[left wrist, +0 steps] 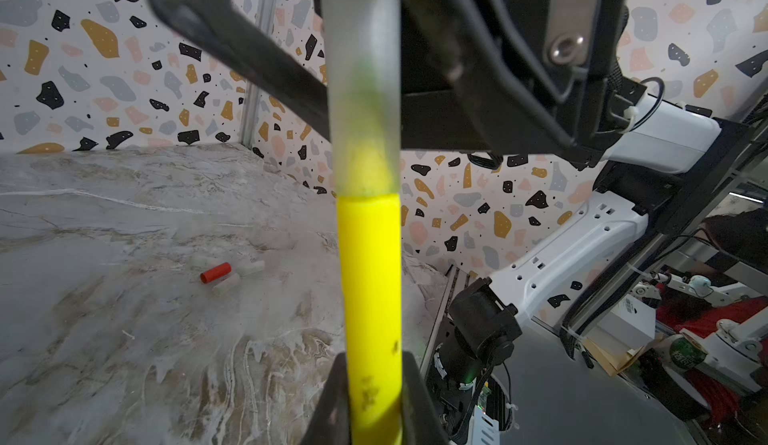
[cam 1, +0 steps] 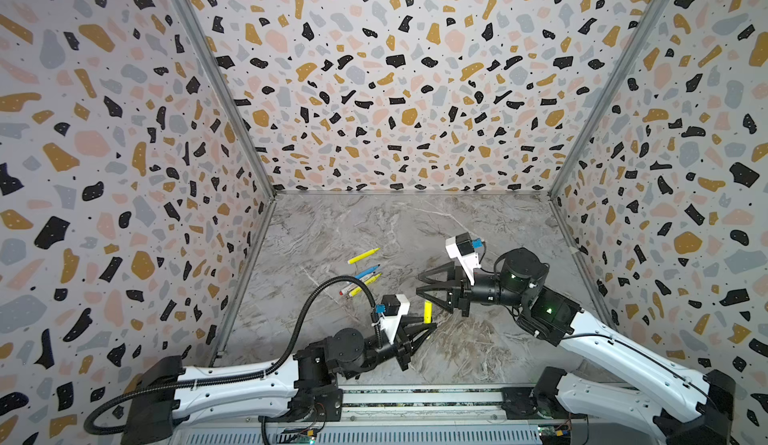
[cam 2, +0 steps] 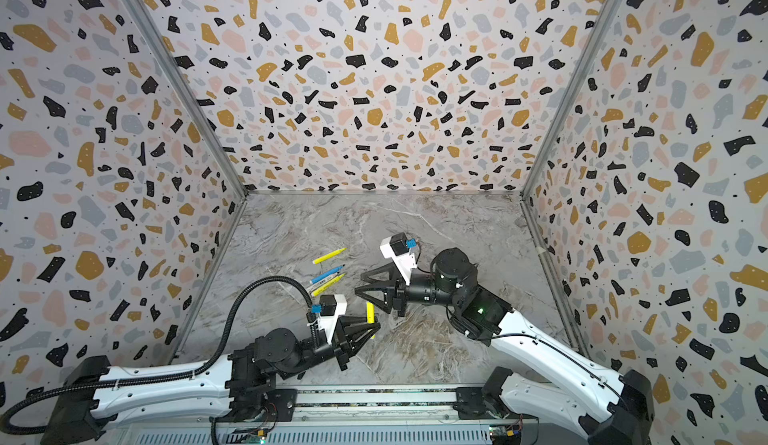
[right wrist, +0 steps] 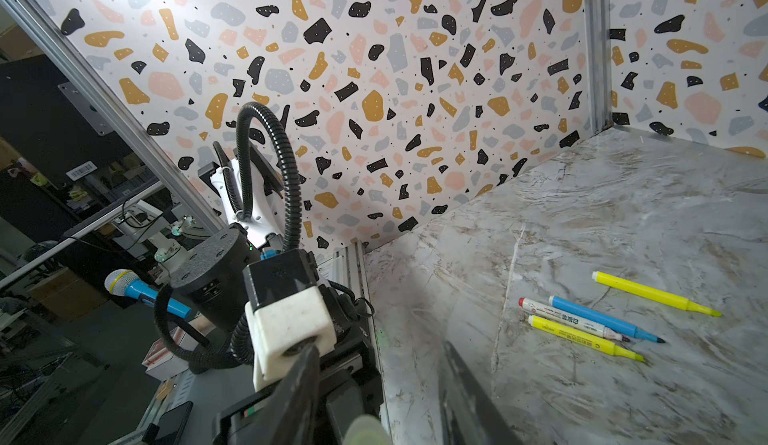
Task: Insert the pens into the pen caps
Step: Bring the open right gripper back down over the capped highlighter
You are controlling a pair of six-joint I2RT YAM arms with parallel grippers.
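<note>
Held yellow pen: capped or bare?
Capped. In the left wrist view a frosted cap covers the tip of the pen, flush against its barrel.

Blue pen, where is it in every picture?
Top view: blue pen lies left of the table's middle.
Top view: blue pen, same place.
Left wrist: not in it.
Right wrist: blue pen on the table.
Landmark: the white pen lies right beside it in all three.

A: Setting?
B: Robotics lab. Test booth of terrazzo-print panels [cam 1: 395, 68] in aluminium framing [cam 1: 218, 77], with a marble-print desk [cam 1: 498, 231].
A: Outside the booth?
B: Shelving [right wrist: 104, 189], cartons [left wrist: 623, 322], another robot arm [left wrist: 739, 339].
</note>
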